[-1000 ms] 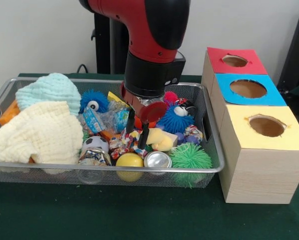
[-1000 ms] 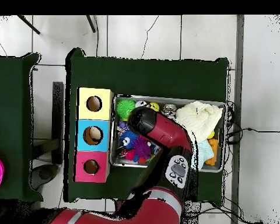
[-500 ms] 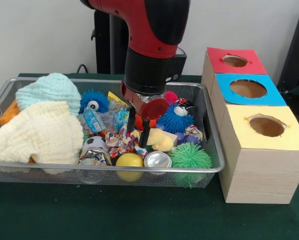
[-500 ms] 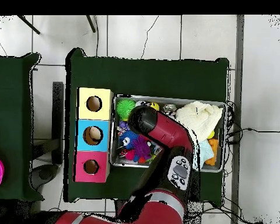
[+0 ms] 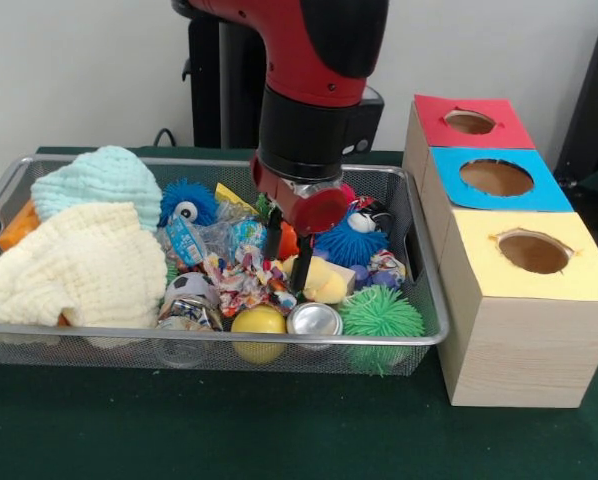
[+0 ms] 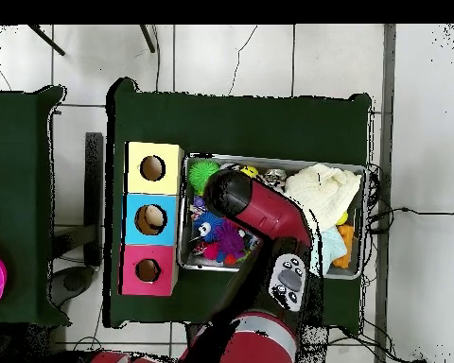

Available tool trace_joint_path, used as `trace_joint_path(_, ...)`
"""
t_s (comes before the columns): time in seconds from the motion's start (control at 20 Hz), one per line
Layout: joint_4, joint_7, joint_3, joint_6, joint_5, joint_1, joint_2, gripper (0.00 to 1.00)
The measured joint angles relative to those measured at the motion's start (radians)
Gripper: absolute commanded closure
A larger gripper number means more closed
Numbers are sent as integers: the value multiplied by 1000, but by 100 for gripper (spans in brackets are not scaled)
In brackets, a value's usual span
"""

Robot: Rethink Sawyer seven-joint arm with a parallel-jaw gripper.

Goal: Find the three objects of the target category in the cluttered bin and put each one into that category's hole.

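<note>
My gripper (image 5: 288, 258) hangs low in the wire bin (image 5: 428, 300), right of its middle, fingers apart and open with nothing clearly held. Its tips stand over a multi-coloured knotted rope toy (image 5: 241, 281) and a yellow foam block (image 5: 326, 281), with an orange piece (image 5: 289, 241) showing between them. Around it lie a blue spiky ball (image 5: 349, 242), a green spiky ball (image 5: 379, 312), a blue spiky ball with an eye (image 5: 187, 203), a yellow ball (image 5: 259, 322) and a silver can (image 5: 314, 319). In the overhead view the arm (image 6: 233, 196) hides the gripper.
To the right of the bin stand three boxes with a red-topped hole (image 5: 470, 122), a blue one (image 5: 496, 177) and a yellow one (image 5: 533, 251). A cream cloth (image 5: 74, 265) and a light blue cloth (image 5: 97, 180) fill the bin's left half. Clear packets (image 5: 204, 240) lie mid-bin.
The arm has shifted right and slightly up within the bin. The fingers keep the same gap. The rope toy lies a little more spread out.
</note>
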Motion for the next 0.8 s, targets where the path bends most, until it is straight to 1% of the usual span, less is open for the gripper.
trace_joint_path(0.3,1,0,0,26,0,21,-20,0)
trace_joint_path(0.8,3,0,0,55,0,27,-49,0)
